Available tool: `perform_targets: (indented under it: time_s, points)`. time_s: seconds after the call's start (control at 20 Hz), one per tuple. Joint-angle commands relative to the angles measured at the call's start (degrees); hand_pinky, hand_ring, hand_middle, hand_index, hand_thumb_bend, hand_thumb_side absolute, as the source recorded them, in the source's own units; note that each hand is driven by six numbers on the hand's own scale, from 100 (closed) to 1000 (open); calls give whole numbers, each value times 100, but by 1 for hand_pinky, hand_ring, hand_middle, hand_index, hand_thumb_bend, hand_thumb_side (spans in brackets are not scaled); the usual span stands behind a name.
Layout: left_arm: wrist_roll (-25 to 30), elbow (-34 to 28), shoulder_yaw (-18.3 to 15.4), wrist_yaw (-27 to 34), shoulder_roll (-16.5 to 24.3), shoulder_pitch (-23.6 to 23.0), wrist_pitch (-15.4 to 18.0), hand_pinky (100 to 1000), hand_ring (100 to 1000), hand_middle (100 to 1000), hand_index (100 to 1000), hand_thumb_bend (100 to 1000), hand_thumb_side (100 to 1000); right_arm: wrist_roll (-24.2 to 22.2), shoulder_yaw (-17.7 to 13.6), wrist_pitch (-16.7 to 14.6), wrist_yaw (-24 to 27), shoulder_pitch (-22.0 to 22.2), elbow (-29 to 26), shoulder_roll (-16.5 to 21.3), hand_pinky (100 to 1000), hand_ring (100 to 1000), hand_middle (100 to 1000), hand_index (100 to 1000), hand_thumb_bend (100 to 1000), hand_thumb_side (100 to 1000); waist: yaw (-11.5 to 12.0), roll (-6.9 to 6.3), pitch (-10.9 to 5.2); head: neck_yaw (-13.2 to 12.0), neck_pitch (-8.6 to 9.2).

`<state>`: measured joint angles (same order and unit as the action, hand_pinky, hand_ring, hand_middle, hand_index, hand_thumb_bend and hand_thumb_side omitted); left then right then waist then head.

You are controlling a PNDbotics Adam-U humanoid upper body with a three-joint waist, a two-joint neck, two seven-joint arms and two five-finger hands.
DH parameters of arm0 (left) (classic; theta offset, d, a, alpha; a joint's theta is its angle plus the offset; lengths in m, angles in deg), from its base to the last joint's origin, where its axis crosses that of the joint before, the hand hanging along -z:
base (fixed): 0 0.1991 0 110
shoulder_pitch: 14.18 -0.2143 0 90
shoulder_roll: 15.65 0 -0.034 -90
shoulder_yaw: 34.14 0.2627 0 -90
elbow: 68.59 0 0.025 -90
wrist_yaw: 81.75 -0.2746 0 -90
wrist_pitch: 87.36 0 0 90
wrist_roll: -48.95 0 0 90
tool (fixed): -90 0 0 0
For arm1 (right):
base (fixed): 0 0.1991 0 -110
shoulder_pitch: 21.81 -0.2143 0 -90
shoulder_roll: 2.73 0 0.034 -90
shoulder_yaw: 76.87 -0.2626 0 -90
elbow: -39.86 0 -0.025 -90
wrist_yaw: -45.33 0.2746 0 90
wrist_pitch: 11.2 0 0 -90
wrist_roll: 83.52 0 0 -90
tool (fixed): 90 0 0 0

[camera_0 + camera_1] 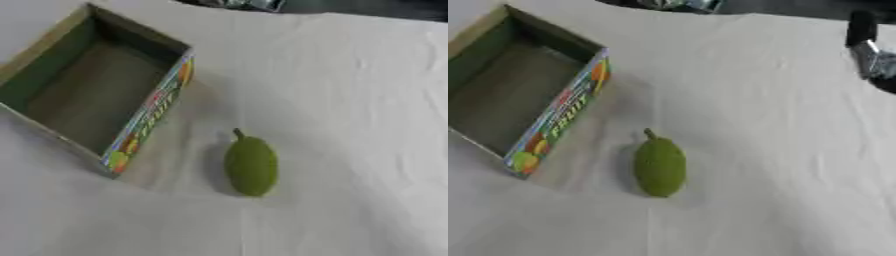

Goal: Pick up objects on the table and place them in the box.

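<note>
A green oval fruit (252, 165) with a short stem lies on the white cloth, stem pointing away from me. To its left stands an open cardboard box (150, 110) with green inner walls and a colourful fruit print on the side facing the fruit. Nothing shows inside the box. A gap of bare cloth separates fruit and box. A black and silver part of my right hand (866, 47) enters at the upper right edge of the right eye view, well away from the fruit. My left hand shows in neither view.
The white cloth (350, 100) covers the whole table, with faint creases on the right. A dark, partly shiny object (249, 4) sits at the far edge, beyond the cloth.
</note>
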<state>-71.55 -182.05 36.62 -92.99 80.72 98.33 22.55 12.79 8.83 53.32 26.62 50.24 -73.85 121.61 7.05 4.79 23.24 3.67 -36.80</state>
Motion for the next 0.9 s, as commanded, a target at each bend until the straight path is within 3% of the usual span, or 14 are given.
perform_targets:
  time_s: [0.05, 0.2, 0.35, 0.75, 0.8, 0.85, 0.9]
  points:
    - [7, -114, -80, -73, 242, -71, 40, 565, 614, 585, 724, 100, 572, -40, 199, -71, -286, -4, -89, 607, 844, 848, 833, 875, 100, 205, 6, -36, -152, 32, -46]
    - [4, -114, -92, -109, 274, -194, 63, 563, 614, 585, 724, 100, 571, -222, 549, -262, -451, -91, -89, 948, 855, 862, 851, 889, 100, 198, 35, -57, -159, 88, -41]
    - [17, -114, -95, -124, 253, -261, 65, 562, 613, 585, 723, 100, 570, -430, 837, -392, -436, -298, -89, 1052, 866, 871, 861, 899, 100, 198, 66, -77, -158, 134, -18]
    - [77, -114, -89, -119, 207, -322, 67, 560, 613, 585, 723, 100, 569, -1211, 1503, -404, -61, -1015, -89, 980, 897, 889, 870, 917, 100, 198, 140, -113, -161, 216, 12]
    - [82, -114, -91, -119, 203, -327, 65, 560, 613, 585, 723, 100, 569, -1308, 1573, -377, -17, -1086, -89, 952, 901, 890, 869, 920, 100, 143, 147, -114, -163, 220, 14]
    - [84, -114, -92, -121, 201, -332, 62, 560, 612, 585, 723, 100, 569, -1407, 1643, -348, 27, -1151, -89, 920, 903, 891, 871, 921, 100, 198, 155, -115, -166, 225, 14]
    - [86, -114, -91, -119, 199, -338, 63, 559, 612, 585, 723, 100, 569, -1502, 1705, -317, 68, -1211, -89, 887, 907, 893, 872, 925, 100, 199, 161, -117, -169, 229, 13]
